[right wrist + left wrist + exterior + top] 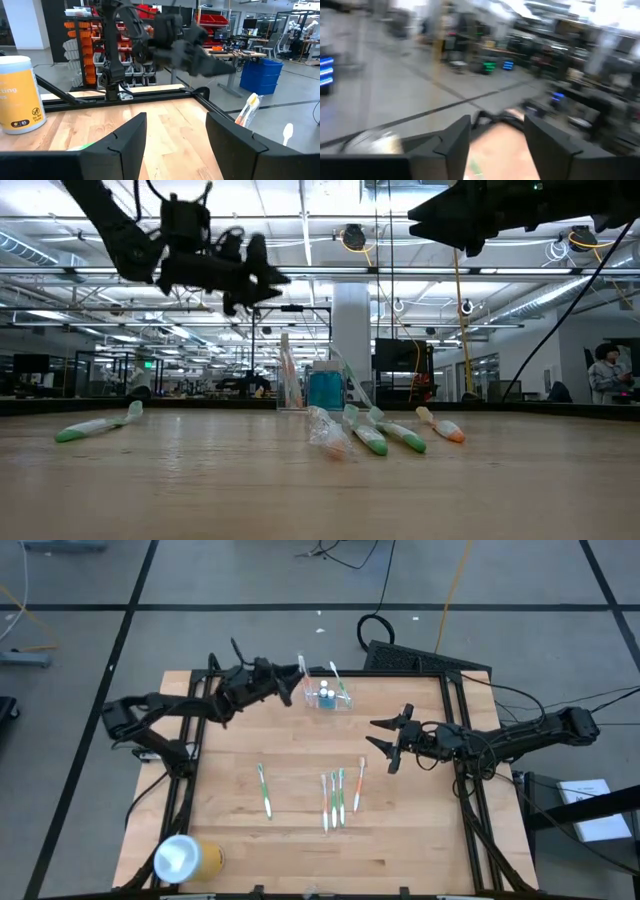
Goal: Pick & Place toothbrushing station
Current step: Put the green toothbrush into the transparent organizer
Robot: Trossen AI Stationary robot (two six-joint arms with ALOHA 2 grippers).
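Observation:
The toothbrushing station [328, 698], a small clear holder with something blue inside, stands on its base at the table's far middle; in the low view the station [325, 390] has toothbrushes upright in it. My left gripper [290, 692] hovers open just left of it, raised well above the table [268, 280], with nothing between its fingers [495, 122]. My right gripper [383, 745] waits open over the table's right part, also with nothing in it [175, 120].
Several toothbrushes [335, 798] lie in a loose row on the table's near middle, and one more [265, 790] to their left. A yellow cylinder with a white round end [185, 858] sits at the near left corner. Black frame rails [455, 740] border the table.

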